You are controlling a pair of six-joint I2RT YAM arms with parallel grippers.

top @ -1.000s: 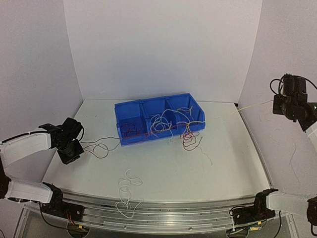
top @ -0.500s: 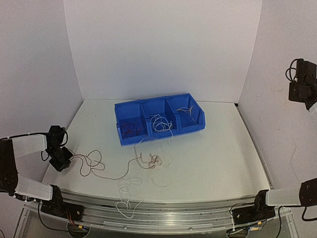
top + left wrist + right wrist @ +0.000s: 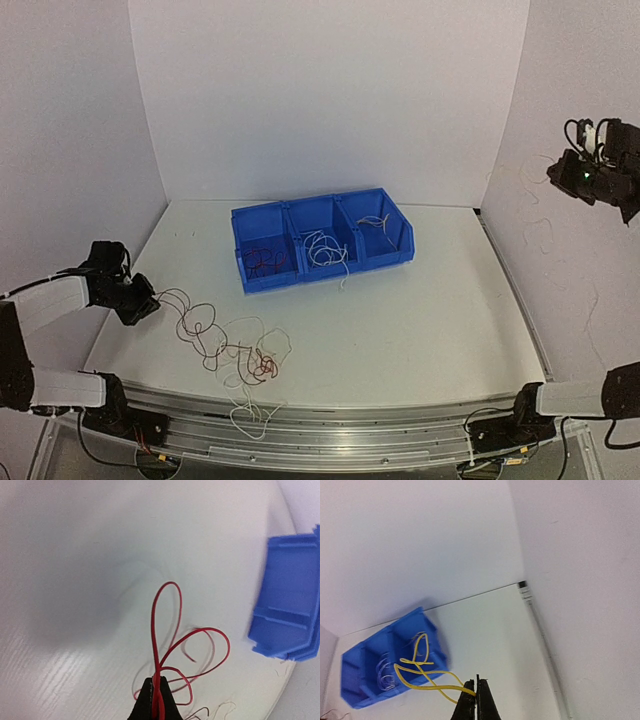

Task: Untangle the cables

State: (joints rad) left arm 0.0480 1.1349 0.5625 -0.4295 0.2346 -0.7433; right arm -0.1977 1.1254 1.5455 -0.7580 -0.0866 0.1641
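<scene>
Bright, even light leaves only faint shadows; in the left wrist view a soft shadow and pale glare cross the table (image 3: 100,530), and the blue bin (image 3: 292,605) looks blurred.

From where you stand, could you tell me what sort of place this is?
Likely a robot lab cell: bare white walls, a white table, a blue bin and loose cables.

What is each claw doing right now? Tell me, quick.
Left claw: closed, holding the red cable.
Right claw: closed, holding the yellow cable.
</scene>
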